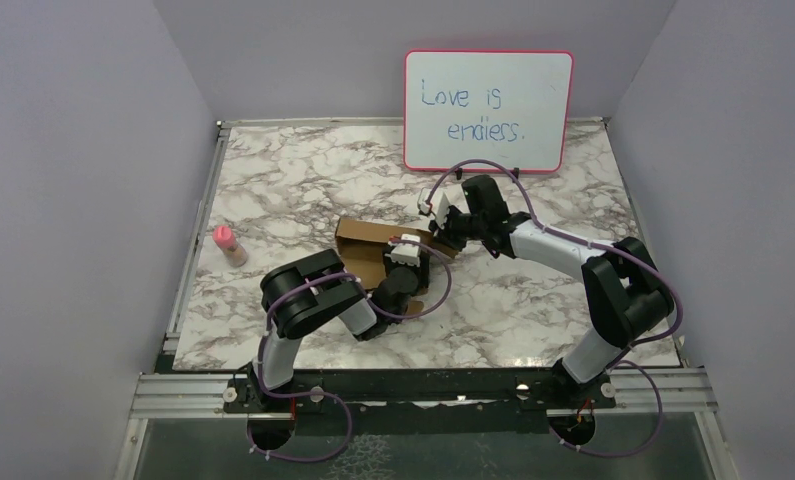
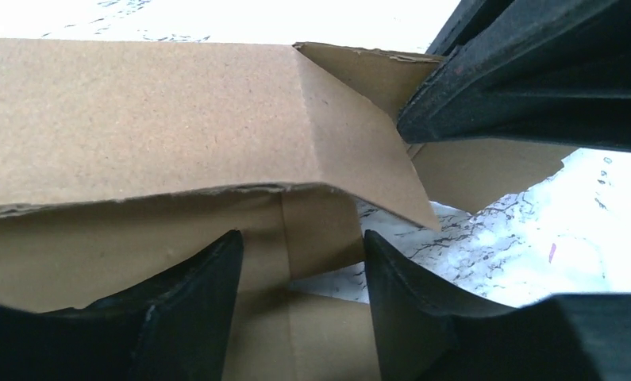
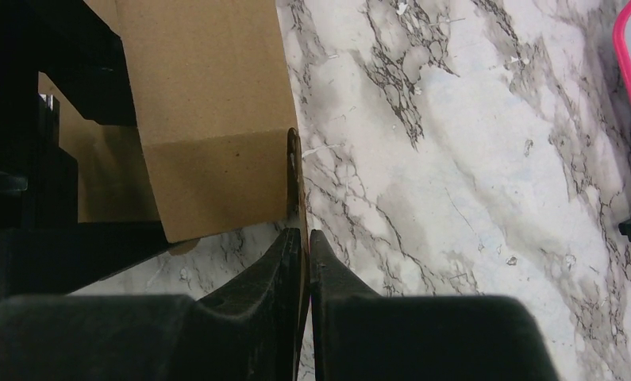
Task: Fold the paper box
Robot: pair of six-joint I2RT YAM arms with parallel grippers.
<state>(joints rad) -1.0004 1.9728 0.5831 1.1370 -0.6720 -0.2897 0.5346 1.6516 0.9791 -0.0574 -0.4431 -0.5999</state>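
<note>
The paper box [image 1: 358, 238] is a part-folded sheet of brown cardboard lying mid-table. In the left wrist view one of its walls [image 2: 137, 119] stands raised, with a flap bent off its right end. My left gripper [image 2: 302, 238] hangs open just over the box's floor, its fingers [image 2: 193, 294] apart with nothing pinched between them. My right gripper [image 3: 305, 232] is shut on the thin edge of a box flap [image 3: 294, 175] at the box's right side [image 1: 443, 235]. A brown panel [image 3: 209, 103] lies to the left of that edge.
A pink-framed whiteboard [image 1: 488, 110] leans against the back wall. A small bottle with a pink cap [image 1: 227, 245] stands left of the box. The marble tabletop [image 1: 533, 310] ends at walls on the left, right and back. The two arms crowd close together over the box.
</note>
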